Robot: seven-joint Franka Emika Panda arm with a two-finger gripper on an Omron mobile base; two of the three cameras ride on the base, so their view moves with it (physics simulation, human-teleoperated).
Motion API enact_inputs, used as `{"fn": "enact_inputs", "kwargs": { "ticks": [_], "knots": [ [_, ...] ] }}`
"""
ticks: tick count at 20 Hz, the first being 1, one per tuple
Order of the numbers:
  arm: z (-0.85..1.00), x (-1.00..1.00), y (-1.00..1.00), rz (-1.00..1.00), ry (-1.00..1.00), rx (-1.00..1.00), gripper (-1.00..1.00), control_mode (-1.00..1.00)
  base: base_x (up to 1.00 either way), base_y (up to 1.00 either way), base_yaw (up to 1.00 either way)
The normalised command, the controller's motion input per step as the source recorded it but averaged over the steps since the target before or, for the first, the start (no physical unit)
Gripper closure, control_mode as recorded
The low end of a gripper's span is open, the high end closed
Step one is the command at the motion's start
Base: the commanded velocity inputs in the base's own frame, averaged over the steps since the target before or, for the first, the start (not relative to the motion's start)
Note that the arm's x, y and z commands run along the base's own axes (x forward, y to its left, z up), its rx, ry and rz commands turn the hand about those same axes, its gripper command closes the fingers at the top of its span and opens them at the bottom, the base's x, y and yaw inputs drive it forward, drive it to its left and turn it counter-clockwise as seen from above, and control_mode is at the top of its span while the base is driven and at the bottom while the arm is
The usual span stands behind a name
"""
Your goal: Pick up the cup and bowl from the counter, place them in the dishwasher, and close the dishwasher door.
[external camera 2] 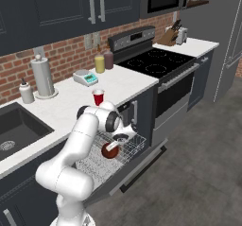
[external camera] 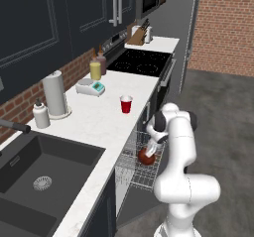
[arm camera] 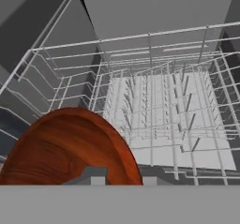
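Clamped on the rim of the bowl (external camera: 145, 155), the end effector (external camera: 150, 150) hangs low over the pull-out wire rack (external camera: 138, 167) of the dishwasher (external camera 2: 124, 166), the arm bent down from the worktop edge. That bowl is shallow and round, a glossy red-brown with a streaked, wood-like grain; in the hand view its curved wall (arm camera: 70, 148) bulges up at the lower left, tilted on edge rather than lying flat, with the two dark fingertips (arm camera: 96, 177) at its rim. Behind it the rack is a thin silver grid with rows of upright tines over a pale floor. Going left to right along the worktop (external camera: 89, 127), a white speckled stone slab: a black sink (external camera: 34, 174) set into it, a small white soap bottle (external camera: 40, 114), an upright white paper towel roll (external camera: 54, 94), a flat white kitchen scale (external camera: 90, 87), two bottles (external camera: 97, 66) against the brick wall, then the cup (external camera: 126, 103). It stands upright near the front edge, red and tapered, mouth up with a white rim, well apart from the bowl. Below the rack, the dishwasher door (external camera 2: 137, 170) lies dropped open, a flat light grey panel.
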Motion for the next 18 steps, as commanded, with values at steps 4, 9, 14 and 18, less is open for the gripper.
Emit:
{"fn": "enact_inputs", "kwargs": {
  "ticks": [4,9,14,18],
  "knots": [
    [-0.37,0.21,0.06,0.04,-0.05,0.0,1.0,-1.0,0.0,0.0,0.0],
    [-0.4,0.17,0.0,0.06,-0.09,0.0,1.0,-1.0,0.0,0.0,0.0],
    [-0.23,0.12,0.0,0.04,-0.08,0.0,1.0,-1.0,0.0,0.0,0.0],
    [-0.14,0.21,0.06,0.01,-0.06,0.0,1.0,-1.0,0.0,0.0,0.0]
  ]
}}
